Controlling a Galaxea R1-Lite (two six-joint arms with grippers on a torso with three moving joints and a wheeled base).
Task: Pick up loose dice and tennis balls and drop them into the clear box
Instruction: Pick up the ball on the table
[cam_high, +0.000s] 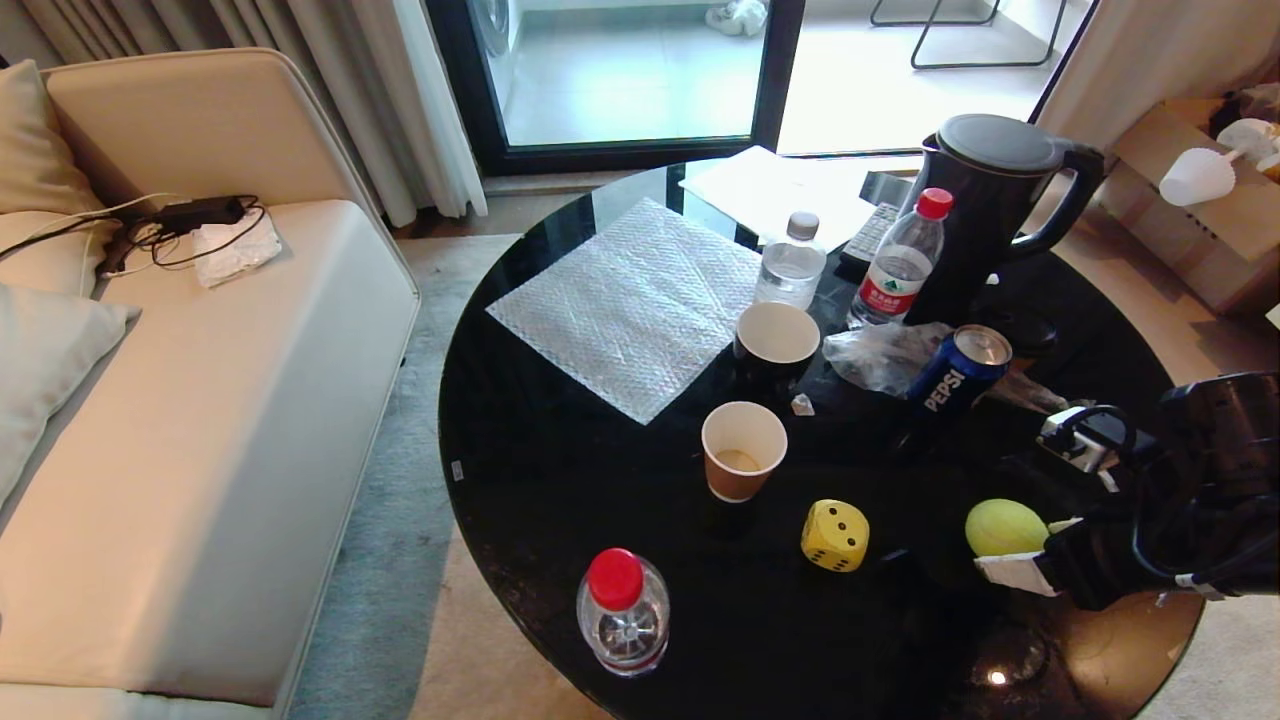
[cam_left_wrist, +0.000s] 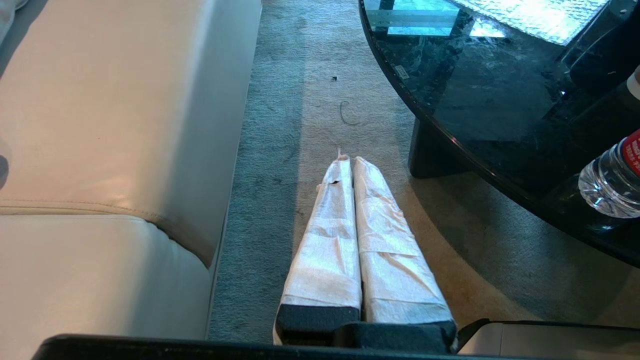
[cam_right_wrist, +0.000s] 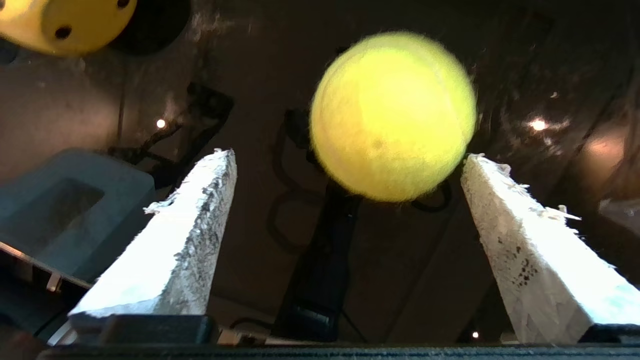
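Glossy black round table (cam_high: 560, 480); beige sofa (cam_high: 230, 400) beside it

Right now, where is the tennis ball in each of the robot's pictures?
Head view: the tennis ball sits on the black table, low on the right, by the right claw.
Left wrist view: not in it.
Right wrist view: top middle, just past the open claw's fingers.
Shared landmark: the yellow die, also in the right wrist view's top corner.

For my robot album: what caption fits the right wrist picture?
Open right gripper reaching for a tennis ball on the black table, yellow die nearby.
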